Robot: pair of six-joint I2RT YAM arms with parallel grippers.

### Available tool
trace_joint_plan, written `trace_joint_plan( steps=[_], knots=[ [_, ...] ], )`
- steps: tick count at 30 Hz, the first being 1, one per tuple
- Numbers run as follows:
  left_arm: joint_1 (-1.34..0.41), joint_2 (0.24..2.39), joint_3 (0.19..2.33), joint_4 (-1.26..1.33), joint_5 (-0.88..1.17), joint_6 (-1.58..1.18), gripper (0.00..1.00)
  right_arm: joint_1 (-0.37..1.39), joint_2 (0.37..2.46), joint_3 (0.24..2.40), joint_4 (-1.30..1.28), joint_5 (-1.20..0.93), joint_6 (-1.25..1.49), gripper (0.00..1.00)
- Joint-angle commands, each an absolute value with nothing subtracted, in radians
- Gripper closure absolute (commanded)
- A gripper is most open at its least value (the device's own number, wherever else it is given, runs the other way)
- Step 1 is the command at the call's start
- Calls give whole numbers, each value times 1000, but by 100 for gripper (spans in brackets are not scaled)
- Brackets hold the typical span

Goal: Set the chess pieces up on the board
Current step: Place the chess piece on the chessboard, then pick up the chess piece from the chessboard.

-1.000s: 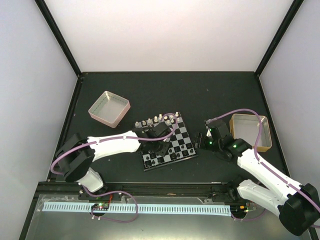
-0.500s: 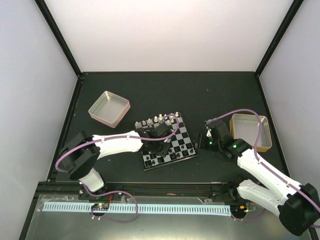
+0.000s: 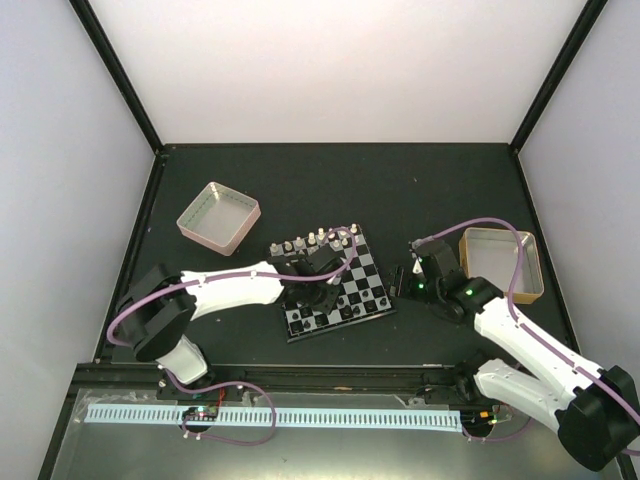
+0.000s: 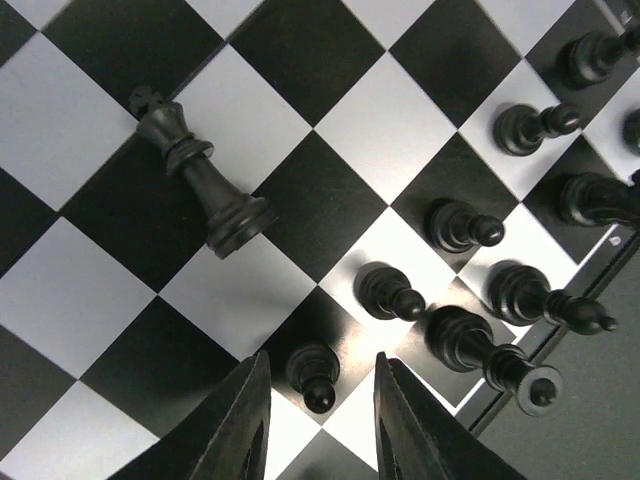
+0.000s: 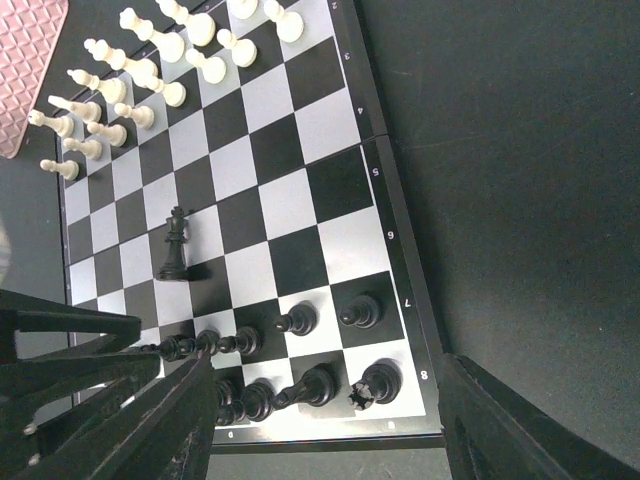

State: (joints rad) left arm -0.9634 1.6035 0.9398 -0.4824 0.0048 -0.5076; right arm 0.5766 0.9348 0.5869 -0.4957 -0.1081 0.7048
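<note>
Matte black tabletop (image 3: 420,190) under soft, even light. Plain pale-lavender wall panels left (image 3: 60,200) and right (image 3: 600,200); brighter white panel (image 3: 340,70) at back. Slim black corner posts (image 3: 116,75) between panels. Grey metal ledge (image 3: 350,455) along near edge.

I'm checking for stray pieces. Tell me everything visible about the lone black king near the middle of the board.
The black king is glossy and plastic-looking: small cross on top, flared crown, slim stem, round stepped base. It seems to lie on its side, not stand, across a dark square of the board, head reaching a light one. It is alone, clear of the other black pieces; only the board touches it.
</note>
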Motion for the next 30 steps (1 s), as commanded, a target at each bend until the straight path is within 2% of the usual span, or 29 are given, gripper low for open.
trace_joint_plan(
  steps=[1, 9, 20, 24, 30],
  knots=[
    [-951, 1518, 962, -501, -30, -535, 68, 582, 957, 616, -489, -117, 669, 39],
    [-888, 1233, 821, -474, -275, -639, 63, 646, 1113, 717, -482, -106, 637, 38],
    [-859, 752, 553, -346, -500, -697, 45, 805, 1538, 1022, -552, -47, 661, 39],
    [-851, 647, 494, -316, -506, -686, 40, 854, 1668, 1127, -604, -26, 666, 44],
    [-842, 622, 491, -352, -512, -681, 40, 896, 1803, 1227, -666, 6, 679, 53]
  ],
)
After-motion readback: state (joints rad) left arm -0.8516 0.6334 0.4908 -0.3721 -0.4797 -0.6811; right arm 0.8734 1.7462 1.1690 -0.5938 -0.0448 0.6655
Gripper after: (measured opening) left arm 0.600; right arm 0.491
